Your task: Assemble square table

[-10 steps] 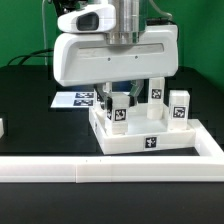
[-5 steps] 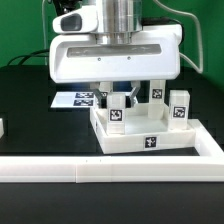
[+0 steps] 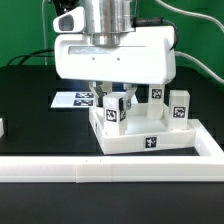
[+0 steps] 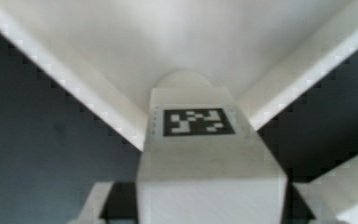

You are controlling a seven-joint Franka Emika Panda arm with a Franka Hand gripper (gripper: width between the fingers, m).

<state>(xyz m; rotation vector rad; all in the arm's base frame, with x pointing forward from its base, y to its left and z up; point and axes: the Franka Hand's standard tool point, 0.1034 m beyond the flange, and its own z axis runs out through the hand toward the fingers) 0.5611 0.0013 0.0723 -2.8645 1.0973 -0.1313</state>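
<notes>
Black bench [image 3: 30, 120] carries the table top [image 3: 150, 135]; the tool [image 3: 113, 100] is grasping one leg [image 3: 116, 112] upright on it.

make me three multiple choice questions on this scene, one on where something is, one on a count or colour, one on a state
1. Where does the marker board lie?
A. on the black table, toward the exterior view's left of the square top
B. on top of the square top
C. in front of the border rail

2. What colour is the square top?
A. black
B. white
C. green

3. How does the end effector stand toward the leg?
A. high above it, well clear
B. down at it, a finger on either side
C. resting on the border rail

Answers:
1 A, the flat tagged sheet lies on the black surface beside the top.
2 B, the top is white with a black-and-white tag on its front.
3 B, the fingers flank the upright leg in both views.
</notes>
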